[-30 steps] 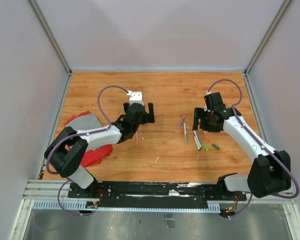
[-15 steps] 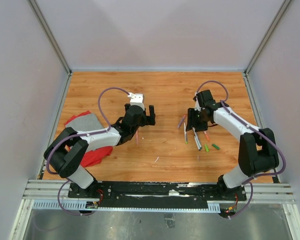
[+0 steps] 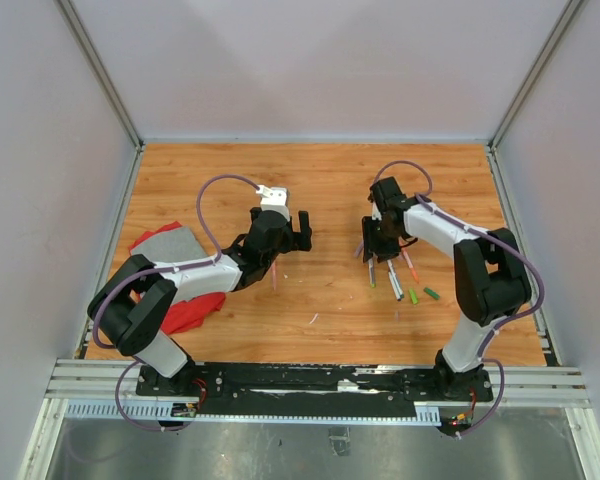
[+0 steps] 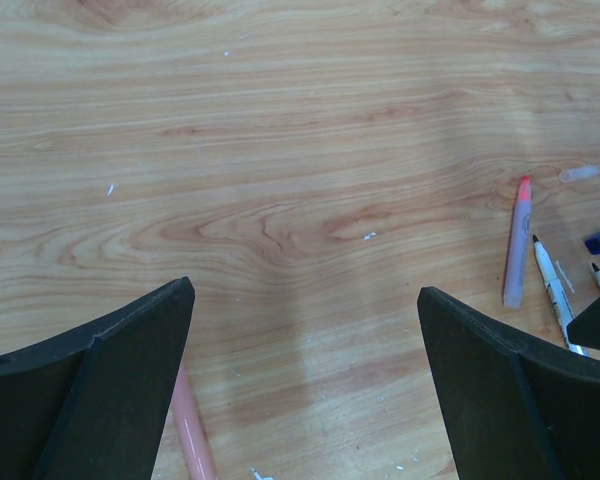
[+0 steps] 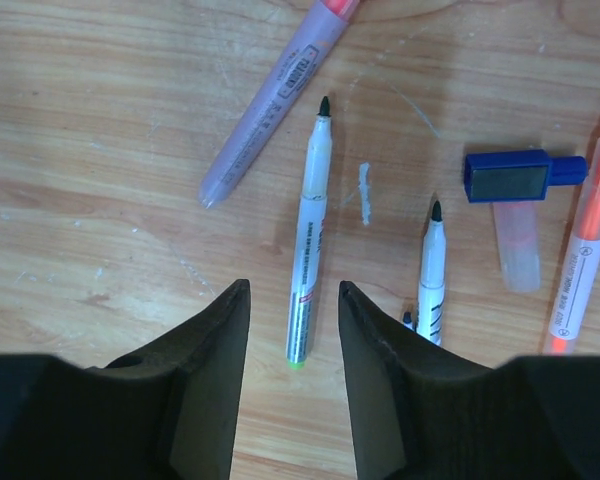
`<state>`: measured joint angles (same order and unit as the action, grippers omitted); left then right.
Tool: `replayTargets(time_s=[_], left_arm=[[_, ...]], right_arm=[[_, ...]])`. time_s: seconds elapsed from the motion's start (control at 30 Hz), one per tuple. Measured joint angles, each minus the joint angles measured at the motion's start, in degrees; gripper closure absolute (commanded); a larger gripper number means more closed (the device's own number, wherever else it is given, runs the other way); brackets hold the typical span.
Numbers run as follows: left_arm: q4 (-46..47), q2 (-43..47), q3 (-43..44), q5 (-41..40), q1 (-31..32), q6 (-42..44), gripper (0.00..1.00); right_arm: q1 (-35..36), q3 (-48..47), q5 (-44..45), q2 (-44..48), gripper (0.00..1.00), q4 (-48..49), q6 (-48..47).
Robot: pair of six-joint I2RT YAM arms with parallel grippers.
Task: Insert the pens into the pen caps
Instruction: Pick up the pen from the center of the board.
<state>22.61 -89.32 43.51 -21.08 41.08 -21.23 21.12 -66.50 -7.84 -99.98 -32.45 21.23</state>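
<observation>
Several pens lie at the table's right centre: a white pen with a green end (image 5: 310, 250), a second white pen (image 5: 432, 270), a purple pen (image 5: 275, 100) and an orange pen (image 5: 585, 250). A blue pen cap (image 5: 520, 175) and a clear cap (image 5: 520, 250) lie among them, and two green caps (image 3: 413, 296) lie nearer the front. My right gripper (image 5: 293, 287) is low over the white green-ended pen, open, its narrowed jaws either side of the pen's rear end without touching it. My left gripper (image 4: 305, 290) hangs wide open over bare wood, a pink pen (image 4: 195, 430) beside its left finger.
A red cloth (image 3: 185, 300) with a grey piece (image 3: 170, 243) on it lies at the left edge under the left arm. Grey walls enclose the wooden table (image 3: 320, 180) on three sides. In the left wrist view, a pink-tipped pen (image 4: 518, 245) and a white pen (image 4: 552, 290) show at the right.
My right arm has swung left and down onto the pens, and its jaws have narrowed around the white pen. The left arm has barely moved.
</observation>
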Motion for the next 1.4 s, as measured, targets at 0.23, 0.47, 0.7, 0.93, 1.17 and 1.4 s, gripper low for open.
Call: replayTargets(time_s=[0.23,0.47,0.7,0.93,1.17,1.4], left_arm=[[-0.1,-0.2,0.2,0.7,0.0,0.0,0.00],[-0.8,-0.3,1.1,0.7,0.0,-0.2,0.00],[-1.2,-1.0,1.2,0.7,0.0,-0.6,0.00],[-1.7,-1.0,1.2,0.6,0.0,-0.6,0.00],[-1.5,-0.9,1.0,0.8,0.0,-0.7,0.00],[0.1,0.4,-0.6,2.3,0.1,-0.6,0.00]], right_arm=[[0.7,-0.6,1.6,-3.5,0.65,-0.4,0.0],[1.0,-1.6,2.9,-5.1,0.67,-1.2,0.2],[1.8,-1.8,5.8,-5.3,0.85,-1.7,0.3],[1.8,-1.0,6.4,-4.7,0.98,-1.2,1.0],[1.8,2.8,5.9,-1.4,0.99,1.5,1.3],[1.8,7.1,4.3,8.0,0.99,4.5,1.5]])
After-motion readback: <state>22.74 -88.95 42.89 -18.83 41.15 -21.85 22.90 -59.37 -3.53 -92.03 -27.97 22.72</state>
